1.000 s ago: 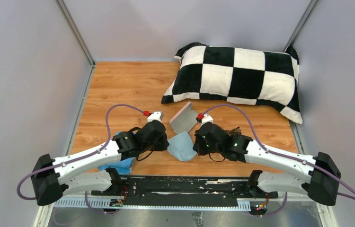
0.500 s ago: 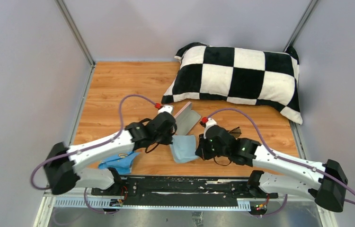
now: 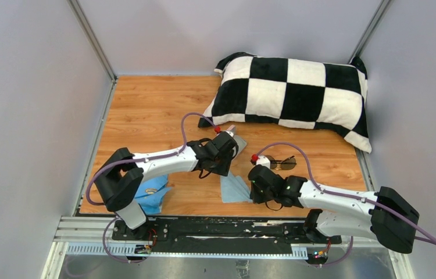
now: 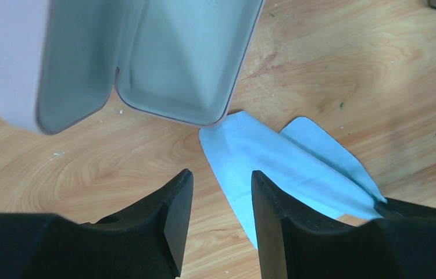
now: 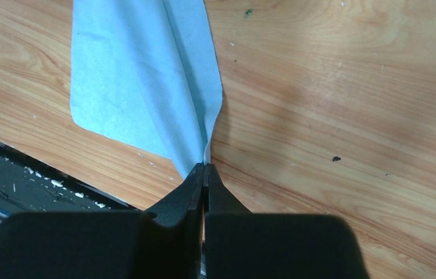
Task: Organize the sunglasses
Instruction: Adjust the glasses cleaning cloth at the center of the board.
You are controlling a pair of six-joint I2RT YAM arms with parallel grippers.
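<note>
Since a second ago the left arm has swung forward and to the right, bringing the left gripper [image 4: 220,181] up to the case [image 4: 146,58]. The right arm has drawn back toward the near edge and dragged the cloth [image 3: 234,187] with it, and the sunglasses [image 3: 279,163] now show. Far left, beside the left arm's base, lies a crumpled blue rag [image 3: 149,195]. The left jaws stand partly open with nothing between them. The case sits just ahead of them and a little left, lid up, its pale lining facing the wrist camera. Ahead and right of these jaws the cloth [image 4: 285,168] lies on the wood, one corner reaching the case's rim. The right gripper [image 5: 205,171] is pinched tight on the cloth's near corner, and the cloth [image 5: 134,87] fans out ahead and left of its jaws, with a fold down its length. The sunglasses lie on the wood just beyond the right gripper and to its right, apart from case and cloth.
</note>
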